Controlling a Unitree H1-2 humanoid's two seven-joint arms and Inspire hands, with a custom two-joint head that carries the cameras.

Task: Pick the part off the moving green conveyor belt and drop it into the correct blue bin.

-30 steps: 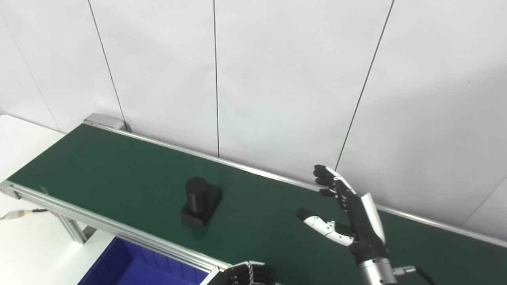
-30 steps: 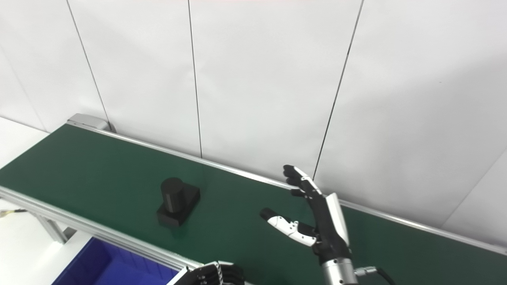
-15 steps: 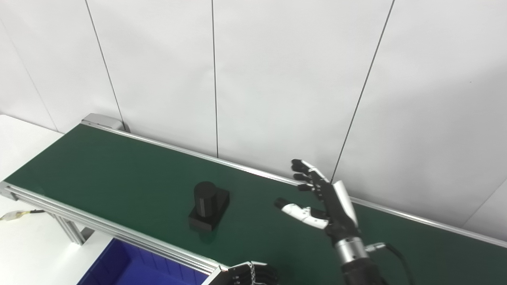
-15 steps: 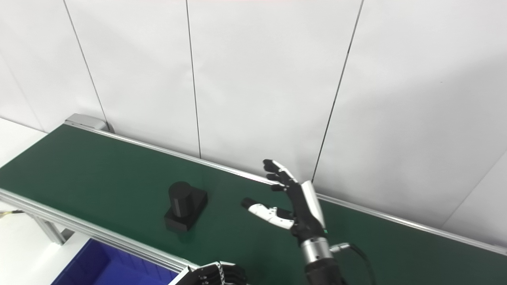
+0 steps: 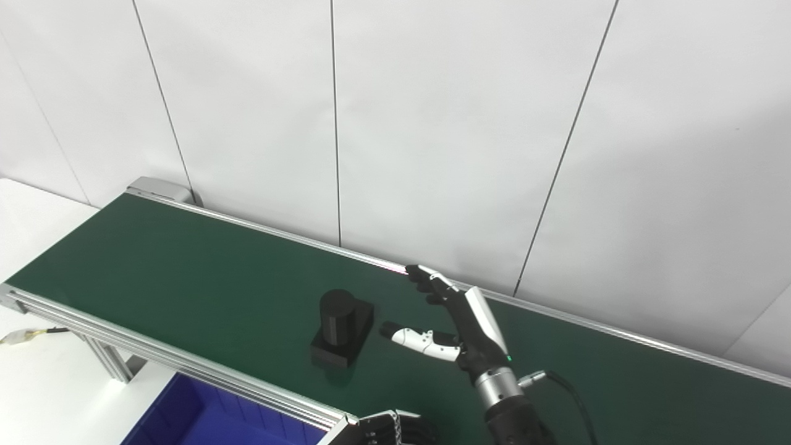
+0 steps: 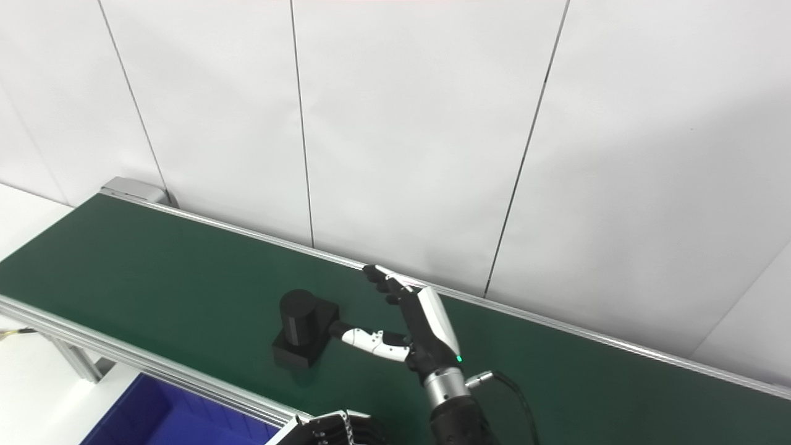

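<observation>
At the bottom edge of the frame, just left of centre, the left hand (image 5: pixel 392 431) pokes into view with only its dark knuckles and part of a pale casing showing, so whether its fingers are apart or curled cannot be told. To its left, in the lower left corner, a blue bin (image 5: pixel 191 417) sits below the near aluminium rail of the conveyor, and only its upper rim and part of its inside can be seen.

Above the bin, the green conveyor belt (image 5: pixel 185 272) runs diagonally from the left edge up past the middle and out to the lower right. The part (image 5: pixel 341 330) (a black cylinder standing upright on a flat black square base) rests on the belt a little left of centre, nearer the front rail than the back one.

Just right of the part, the right hand (image 5: pixel 454 324) reaches in from the lower middle of the frame, its wrist and cable trailing down behind it. The hand is spread and empty: the white thumb (image 5: pixel 417 338) points left with its dark tip just beside the part's base, while the fingers (image 5: pixel 432 285) stretch up and away toward the far rail.

Behind the belt stands a plain white panelled wall (image 5: pixel 432 123) with thin dark seams.
</observation>
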